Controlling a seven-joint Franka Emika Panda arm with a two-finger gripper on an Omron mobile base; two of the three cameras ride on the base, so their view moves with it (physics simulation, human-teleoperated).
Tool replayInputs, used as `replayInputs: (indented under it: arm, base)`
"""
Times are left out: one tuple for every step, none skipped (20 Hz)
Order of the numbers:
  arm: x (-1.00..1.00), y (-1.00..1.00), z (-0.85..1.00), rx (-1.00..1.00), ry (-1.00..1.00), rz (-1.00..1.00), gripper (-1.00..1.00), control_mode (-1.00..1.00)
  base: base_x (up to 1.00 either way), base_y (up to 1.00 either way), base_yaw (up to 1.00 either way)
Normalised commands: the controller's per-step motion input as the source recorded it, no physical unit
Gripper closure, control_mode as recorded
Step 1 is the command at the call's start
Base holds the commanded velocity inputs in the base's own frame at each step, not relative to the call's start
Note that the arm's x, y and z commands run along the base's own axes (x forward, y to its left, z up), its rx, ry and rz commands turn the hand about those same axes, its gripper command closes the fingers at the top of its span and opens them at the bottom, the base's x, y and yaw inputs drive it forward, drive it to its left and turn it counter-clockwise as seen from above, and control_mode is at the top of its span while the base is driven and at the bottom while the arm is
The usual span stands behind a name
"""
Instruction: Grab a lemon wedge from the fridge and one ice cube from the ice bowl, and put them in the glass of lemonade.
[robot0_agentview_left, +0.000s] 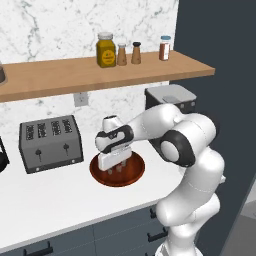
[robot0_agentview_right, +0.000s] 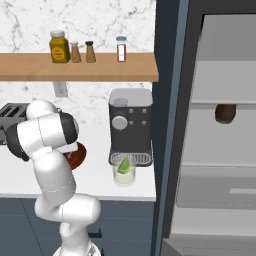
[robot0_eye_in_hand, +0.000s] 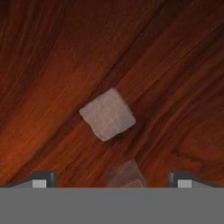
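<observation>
The gripper hung wide open and empty inside the ice bowl, above 1 pale ice cube; a 2nd cube lay between its fingertips. A toaster stood beside the bowl. By the coffee machine, the glass of lemonade held the lemon wedge. The fridge stood open.

On the tabletop the bowl, holding an ice cube, sits right of the toaster; the glass, holding the wedge, stands before the coffee machine, left of the fridge.
</observation>
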Motion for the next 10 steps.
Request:
replayInputs:
  arm:
    - [-0.46,0.0,0.0,0.0,-0.11,0.0,-1.0,-1.0]
    - [-0.54,0.0,0.0,0.0,-0.13,0.0,-1.0,-1.0]
    - [-0.53,0.0,0.0,0.0,-0.17,0.0,-1.0,-1.0]
    - [-0.46,0.0,0.0,0.0,-0.17,0.0,-1.0,-1.0]
    - [-0.41,0.0,0.0,0.0,-0.17,0.0,-1.0,-1.0]
    - [-0.31,0.0,0.0,0.0,-0.15,0.0,-1.0,-1.0]
    - [-0.19,0.0,0.0,0.0,-0.12,0.0,-1.0,-1.0]
    - [0.0,-0.01,0.0,0.0,-0.07,0.0,-1.0,-1.0]
    - [0.0,-0.05,0.0,0.0,-0.02,0.0,-1.0,-1.0]
    - [0.0,-0.13,0.0,0.0,0.0,0.0,-1.0,-1.0]
  base:
    - [0.0,0.0,0.0]
    - [0.0,0.0,0.0]
    - [0.0,0.0,0.0]
    - [0.0,0.0,0.0]
    - [0.0,0.0,0.0]
    - [0.0,0.0,0.0]
    - [0.0,0.0,0.0]
    - [0.0,0.0,0.0]
    - [0.0,0.0,0.0]
    - [0.0,0.0,0.0]
